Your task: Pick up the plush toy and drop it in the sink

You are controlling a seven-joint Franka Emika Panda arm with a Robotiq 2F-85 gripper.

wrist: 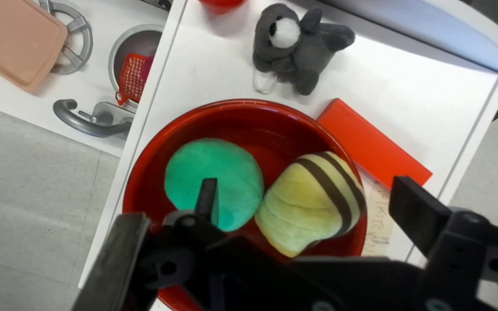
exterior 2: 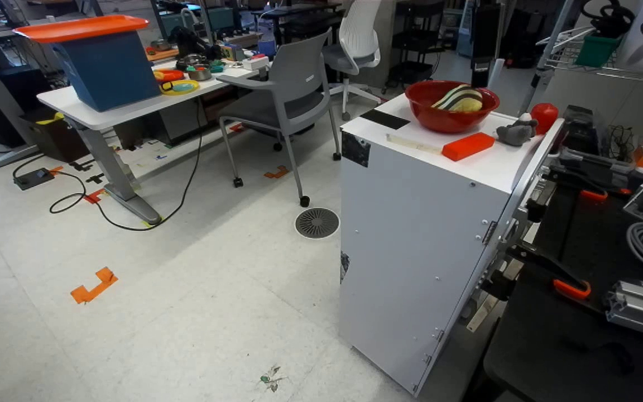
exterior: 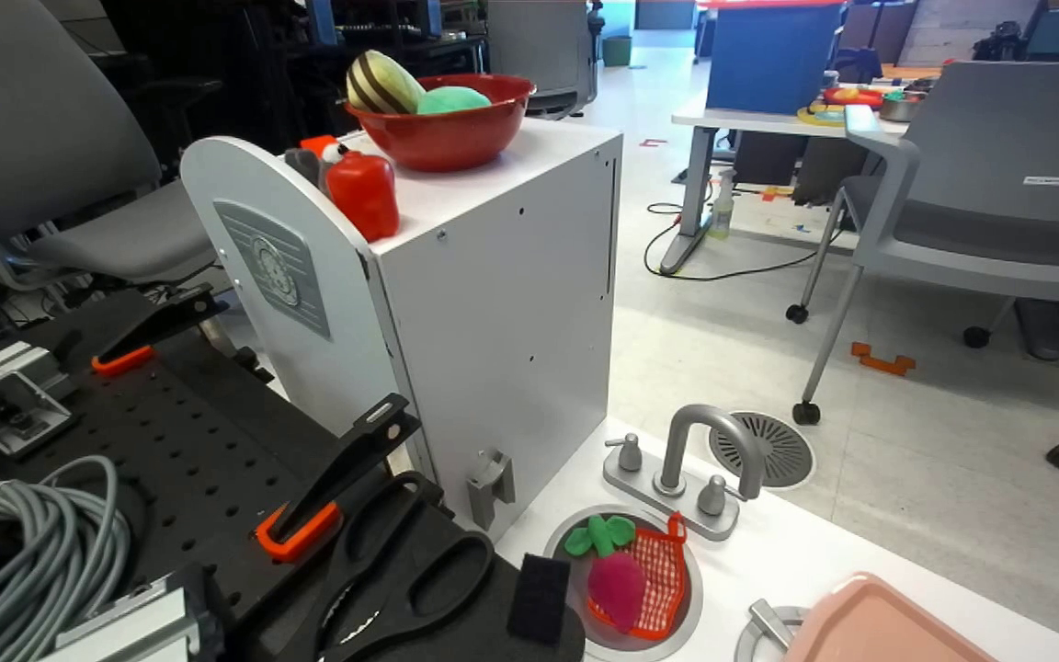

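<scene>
The plush toy (wrist: 301,194), pale yellow and light green with dark stripes, lies in the red bowl (wrist: 270,129) against a round green item (wrist: 214,172). It also shows in both exterior views (exterior: 382,85) (exterior 2: 458,100). My gripper (wrist: 312,201) is open and empty above the bowl, one finger over the green item and one outside the bowl's rim, with the toy between them in the wrist view. The gripper is out of the first exterior view only. The sink (exterior: 695,588) is lower, beside the white cabinet, holding a red mitt and a beet-like toy; part shows in the wrist view (wrist: 113,65).
A grey plush animal (wrist: 292,52), a red block (wrist: 374,142) and a red rounded object (exterior: 364,193) stand near the bowl on the white cabinet (exterior: 502,276). A curved grey faucet (exterior: 713,423) rises beside the sink. A pink tray (exterior: 888,625) lies farther along the counter.
</scene>
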